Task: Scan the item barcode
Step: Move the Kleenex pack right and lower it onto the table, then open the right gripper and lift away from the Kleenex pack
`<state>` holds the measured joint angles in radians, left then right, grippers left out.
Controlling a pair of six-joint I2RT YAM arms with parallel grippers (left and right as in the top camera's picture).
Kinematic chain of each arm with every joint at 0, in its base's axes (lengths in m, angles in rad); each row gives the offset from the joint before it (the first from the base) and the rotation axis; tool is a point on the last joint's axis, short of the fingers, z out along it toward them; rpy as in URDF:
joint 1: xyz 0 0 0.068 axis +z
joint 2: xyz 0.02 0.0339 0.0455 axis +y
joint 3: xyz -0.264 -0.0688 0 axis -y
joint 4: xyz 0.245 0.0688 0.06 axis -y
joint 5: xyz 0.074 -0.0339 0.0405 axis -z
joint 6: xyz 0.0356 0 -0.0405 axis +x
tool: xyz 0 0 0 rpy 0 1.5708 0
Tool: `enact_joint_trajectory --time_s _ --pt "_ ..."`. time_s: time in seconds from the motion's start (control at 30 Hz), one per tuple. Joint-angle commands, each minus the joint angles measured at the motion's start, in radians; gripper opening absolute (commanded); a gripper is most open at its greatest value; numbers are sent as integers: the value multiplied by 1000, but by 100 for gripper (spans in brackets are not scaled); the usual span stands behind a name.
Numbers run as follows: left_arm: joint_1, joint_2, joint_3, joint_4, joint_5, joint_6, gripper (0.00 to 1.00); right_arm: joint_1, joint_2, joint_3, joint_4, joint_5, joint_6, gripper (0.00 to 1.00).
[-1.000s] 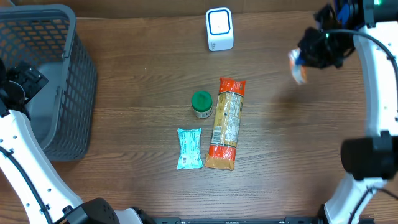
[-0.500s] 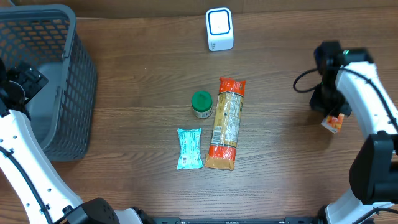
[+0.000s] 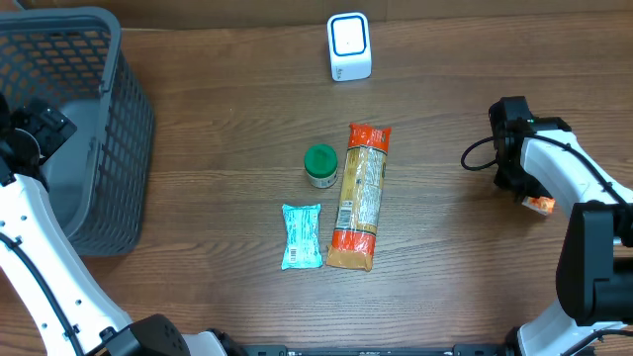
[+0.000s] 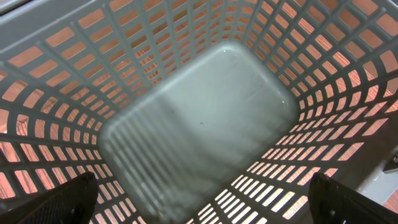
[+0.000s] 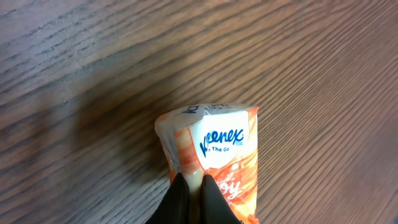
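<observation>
"Kleenex" on tissue pack (image 5: 214, 152)

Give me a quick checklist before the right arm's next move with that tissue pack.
1. Grip: right gripper shut on tissue pack: ok.
2. Barcode side located: cannot tell, only the logo face shows.
3. Pack presented to scanner: not ok, it is off to the table's right side.
4. Way to scanner unobstructed: ok.
5. Other arm out of the way: left gripper open over basket: ok.
</observation>
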<state>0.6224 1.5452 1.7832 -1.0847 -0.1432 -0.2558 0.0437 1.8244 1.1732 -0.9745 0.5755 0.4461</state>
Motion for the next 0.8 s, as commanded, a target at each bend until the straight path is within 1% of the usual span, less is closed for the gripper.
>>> enact_joint_trajectory --time_s 0.0,0.03,0.1,0.23,0.4,0.47,0.57,0.7,0.77 --pt "-1 5 24 -1 -5 -13 100 0 -12 -7 10 37 -9 22" --pt "-1 5 24 -1 -5 -13 100 0 -12 -7 9 37 -9 32" --pt "-1 5 24 -3 -5 -13 100 0 -12 -7 8 37 -9 42" --pt "-1 5 24 -3 -5 -13 100 0 -12 -7 4 37 -9 60" --pt "-1 5 24 -3 -5 -13 100 0 -12 -7 5 1 -8 79" --pt "-1 5 24 -4 -6 -13 100 0 -12 -7 5 -25 -8 89" --pt "-1 5 24 -3 -6 -13 100 0 -12 -7 5 -45 -9 91" --pt "-1 5 24 -4 -5 -13 100 0 -12 12 -19 -46 -7 91" --pt "-1 5 24 -4 -6 -13 100 3 -13 63 -69 -69 -2 89"
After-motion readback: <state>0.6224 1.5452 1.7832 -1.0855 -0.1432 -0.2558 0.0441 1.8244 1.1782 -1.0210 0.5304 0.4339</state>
